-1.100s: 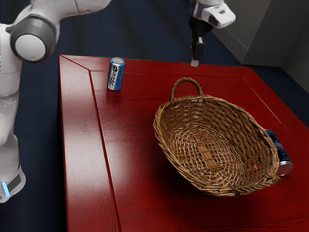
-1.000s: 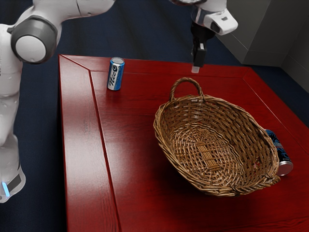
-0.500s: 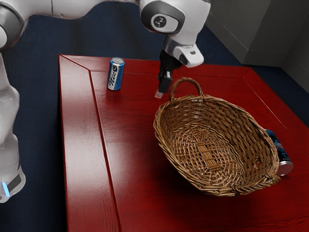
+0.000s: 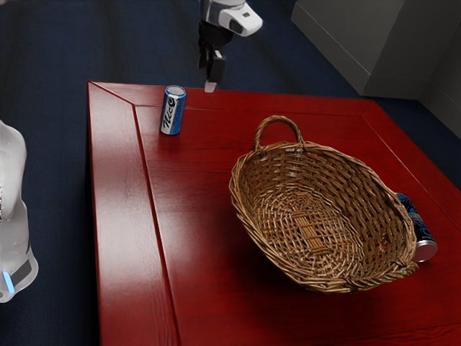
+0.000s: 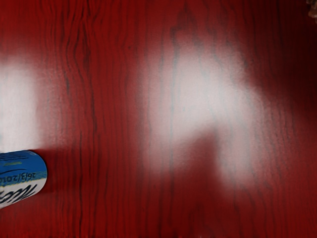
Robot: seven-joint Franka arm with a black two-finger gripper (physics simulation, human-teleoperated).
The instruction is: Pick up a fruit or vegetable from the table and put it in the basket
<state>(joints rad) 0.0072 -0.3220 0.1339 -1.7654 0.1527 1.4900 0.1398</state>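
My gripper (image 4: 210, 85) is above the far edge of the red table (image 4: 209, 216) in the exterior view, a little to that view's right of the upright can. The brown wicker basket (image 4: 310, 216), with its looped handle, stands on the table, apart from the gripper. Its inside shows bare woven wicker. Beneath my hand, the wrist view has red wood grain with pale reflections. A small piece of the basket (image 5: 313, 10) appears at a corner there.
A blue and white can (image 4: 172, 110) stands near the table's far left corner in the exterior view; part of this can (image 5: 22, 177) is also in the wrist view. Another dark blue can (image 4: 423, 234) is partly hidden behind the basket's right end.
My hand first came down from beyond the basket handle toward the exterior view's left, then rose and moved farther left, nearer the upright can. The basket and cans have kept their places.
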